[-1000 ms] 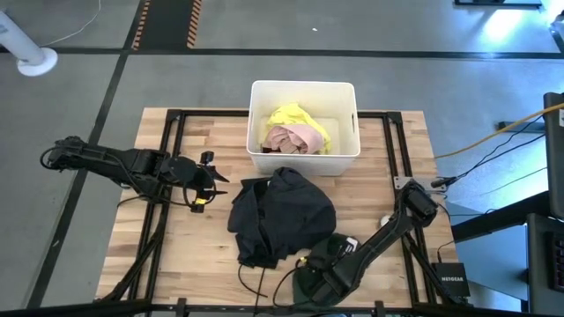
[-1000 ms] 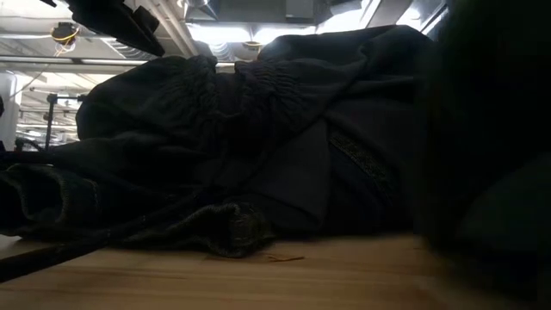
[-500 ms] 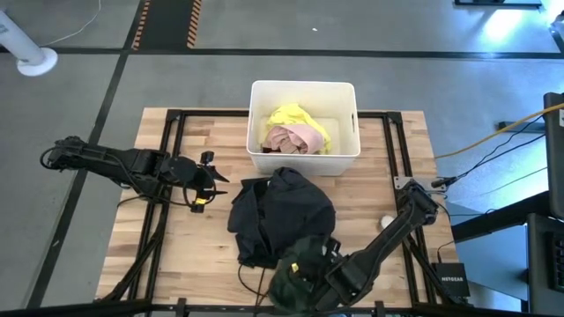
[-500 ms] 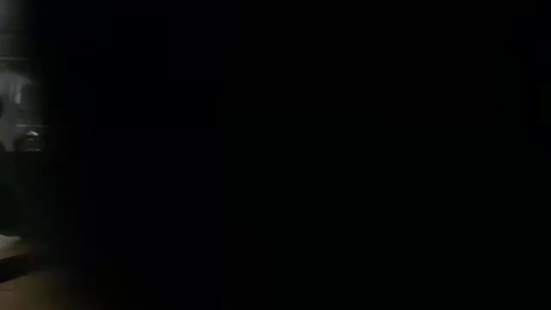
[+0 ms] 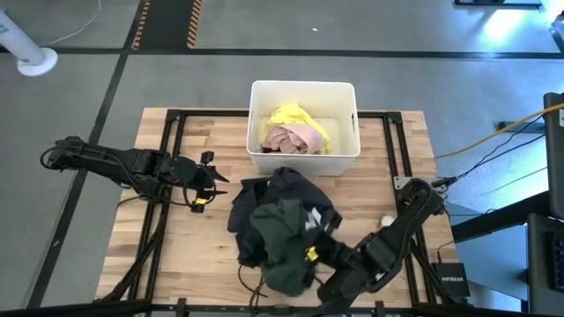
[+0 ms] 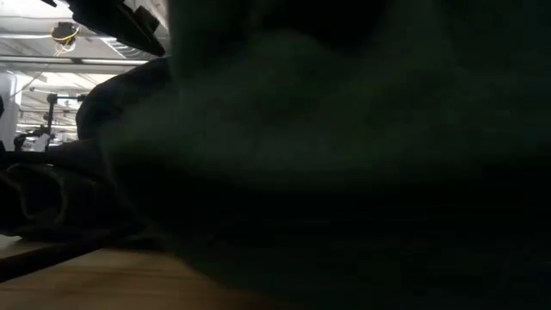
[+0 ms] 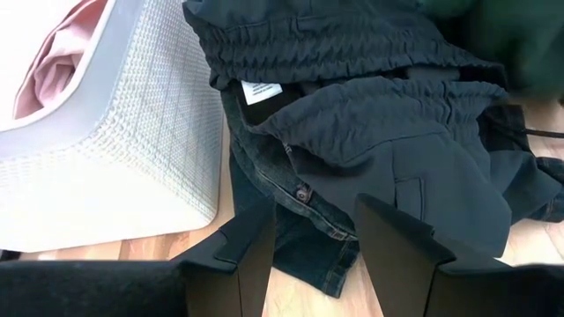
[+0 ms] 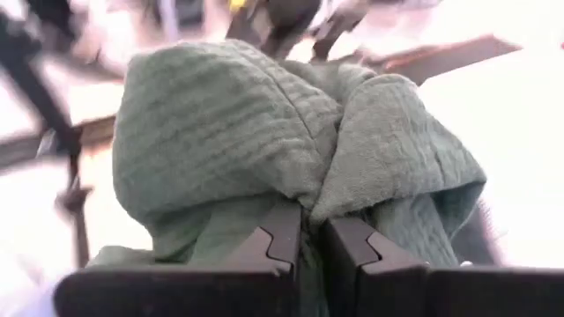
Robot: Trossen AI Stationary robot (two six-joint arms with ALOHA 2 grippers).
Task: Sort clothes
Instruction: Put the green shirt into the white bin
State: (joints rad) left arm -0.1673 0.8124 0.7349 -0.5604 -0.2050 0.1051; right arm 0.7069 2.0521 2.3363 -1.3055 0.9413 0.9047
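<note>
The dark green garment (image 5: pixel 284 244) is pinched between the pressed-together fingers of the right gripper (image 8: pixel 310 236) and hangs from it over the black clothes (image 5: pixel 280 207) on the table. The white bin (image 5: pixel 303 158), with yellow and pink garments inside, lies beyond the gripper, past the black pile. The left gripper (image 7: pixel 315 251) is held spread beside that pile, gripping nothing, and is judged nearer the bin.
</note>
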